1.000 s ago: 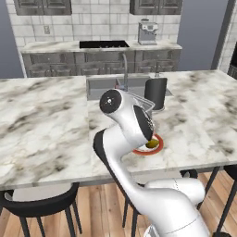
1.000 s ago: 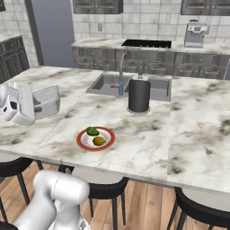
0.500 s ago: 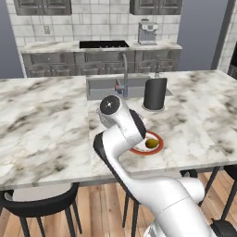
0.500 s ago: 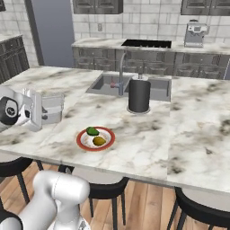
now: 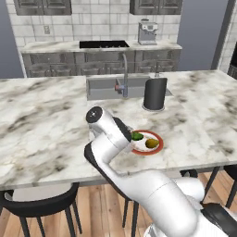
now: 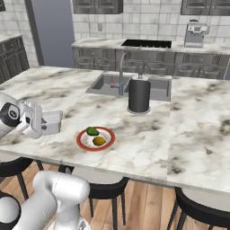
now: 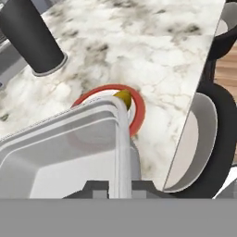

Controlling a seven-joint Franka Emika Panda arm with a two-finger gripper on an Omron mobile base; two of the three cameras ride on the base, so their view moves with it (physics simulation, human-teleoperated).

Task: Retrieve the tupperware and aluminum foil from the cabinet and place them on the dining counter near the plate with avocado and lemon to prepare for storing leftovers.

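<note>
The gripper is clamped on the rim of the tupperware, its two fingers pinching one side wall between them. The translucent container stretches away from the fingers and to their left in the hand view, held above the dining counter. Just past the container's far corner lies the plate, red rimmed, with the lemon peeking over the container's edge. Farther off, beyond the fingers and to their left, stands a dark cylinder. To the right of the fingers the counter edge drops to a black stool.

From the right base view the tupperware hangs tipped beside the plate, which carries the avocado and lemon.
</note>
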